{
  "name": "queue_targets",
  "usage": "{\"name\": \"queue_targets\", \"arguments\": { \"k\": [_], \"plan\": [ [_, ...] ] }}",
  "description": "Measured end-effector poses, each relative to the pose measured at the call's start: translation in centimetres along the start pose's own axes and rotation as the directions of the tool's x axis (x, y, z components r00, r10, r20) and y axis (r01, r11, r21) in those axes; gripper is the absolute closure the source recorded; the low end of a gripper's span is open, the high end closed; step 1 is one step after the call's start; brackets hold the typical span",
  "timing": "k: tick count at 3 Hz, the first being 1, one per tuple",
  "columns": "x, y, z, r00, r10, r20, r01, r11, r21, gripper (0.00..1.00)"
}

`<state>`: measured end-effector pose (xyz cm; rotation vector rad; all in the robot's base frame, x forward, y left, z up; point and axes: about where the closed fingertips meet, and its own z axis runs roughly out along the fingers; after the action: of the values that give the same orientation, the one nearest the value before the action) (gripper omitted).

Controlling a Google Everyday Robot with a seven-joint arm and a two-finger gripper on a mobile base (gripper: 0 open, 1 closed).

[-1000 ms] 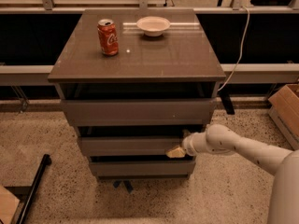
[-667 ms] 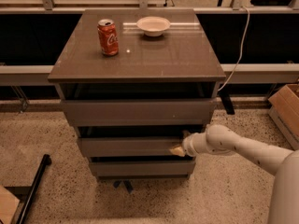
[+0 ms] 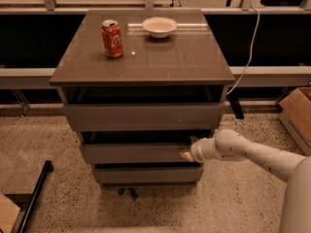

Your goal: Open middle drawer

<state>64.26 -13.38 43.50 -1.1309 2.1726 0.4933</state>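
where my arm reaches in from the right, the gripper sits low against the right end of the middle drawer, its yellowish tip meeting the front panel near the upper edge. i cannot tell how far open the gripper is, nor whether it has hold of anything. the middle drawer is the second of three, its flat front showing a dark gap along the top. just above it is the taller top drawer, also with a dark gap over it; just below is the lowest drawer. on the tabletop a red soda can stands upright at the back left, and a shallow pale bowl sits near it toward the back middle. a cardboard box rests on the speckled floor at the far right.
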Motion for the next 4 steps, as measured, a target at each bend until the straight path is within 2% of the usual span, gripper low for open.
{"name": "queue_targets", "arguments": {
  "k": [1,4],
  "plan": [
    [-0.21,0.01,-0.23,1.0,0.0,0.0,0.0,1.0,0.0,0.81],
    [-0.25,0.01,-0.27,1.0,0.0,0.0,0.0,1.0,0.0,0.13]
  ]
}}
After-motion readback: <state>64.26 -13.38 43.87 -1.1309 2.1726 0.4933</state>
